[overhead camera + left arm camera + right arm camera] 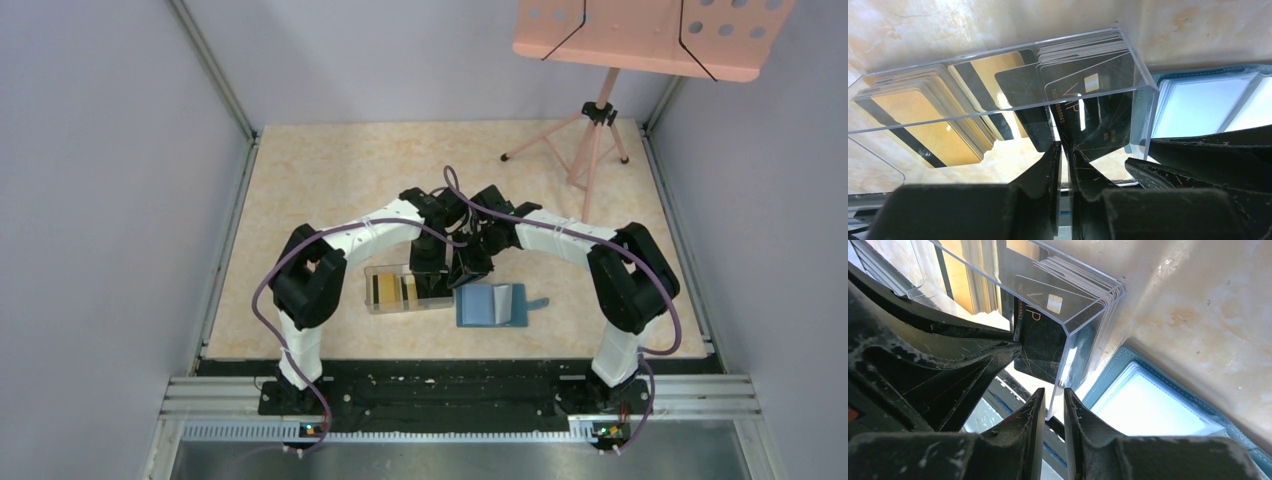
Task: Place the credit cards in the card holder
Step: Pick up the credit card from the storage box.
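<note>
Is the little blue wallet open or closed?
Open. The wallet lies spread flat beside the clear box, with its pale blue inside pockets facing up.

Card holder (1198, 102) part-hidden by R fingers (1208, 155).

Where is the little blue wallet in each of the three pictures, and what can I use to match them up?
Top view: the blue wallet lies open, just below and right of centre.
Left wrist view: at the right edge, past the clear box.
Right wrist view: lower right corner.
Shared landmark: the clear box, right beside it every time.
</note>
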Robot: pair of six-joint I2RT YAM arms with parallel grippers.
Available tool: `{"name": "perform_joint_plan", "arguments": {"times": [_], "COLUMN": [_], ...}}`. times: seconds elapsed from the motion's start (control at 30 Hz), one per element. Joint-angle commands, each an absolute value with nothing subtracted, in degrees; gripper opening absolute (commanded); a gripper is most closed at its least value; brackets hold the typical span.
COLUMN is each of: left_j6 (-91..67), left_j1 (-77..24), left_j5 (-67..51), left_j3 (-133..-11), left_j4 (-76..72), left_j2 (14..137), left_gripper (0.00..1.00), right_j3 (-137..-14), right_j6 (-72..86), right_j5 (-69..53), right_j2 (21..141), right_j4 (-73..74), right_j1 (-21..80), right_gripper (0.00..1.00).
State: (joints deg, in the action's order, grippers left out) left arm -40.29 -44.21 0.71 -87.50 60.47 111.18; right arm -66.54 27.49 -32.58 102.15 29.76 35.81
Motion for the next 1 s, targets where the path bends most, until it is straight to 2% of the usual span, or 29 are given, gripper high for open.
{"name": "perform_joint_plan", "arguments": {"times": [0.0, 0.2, 0.53, 0.83, 0.97], "left_j6": [-40.0, -40.7, -43.4, -44.4, -44.4], "left_j1": [-45.1, -45.2, -45.2, -45.1, -45.1], "left_j5": [1.4, 0.6, -4.4, -5.1, -5.9], "left_j3": [-90.3, -89.5, -86.2, -84.1, -83.9], "left_j4": [58.7, 56.7, 50.4, 48.0, 48.1], "left_j2": [111.6, 109.2, 106.1, 104.5, 105.4], "left_gripper": [0.12, 0.08, 0.06, 0.08, 0.13], "right_j3": [-69.3, -69.3, -69.5, -69.7, -69.7], "right_j6": [27.0, 27.0, 27.0, 27.0, 26.9], "right_j5": [-33.7, -33.7, -33.4, -33.3, -33.4], "right_j2": [99.1, 99.1, 98.8, 98.8, 98.8], "right_j4": [27.5, 27.4, 27.6, 27.9, 27.9], "right_j1": [36.0, 35.9, 35.8, 35.7, 35.7], "right_gripper": [0.2, 0.2, 0.2, 0.2, 0.2]}}
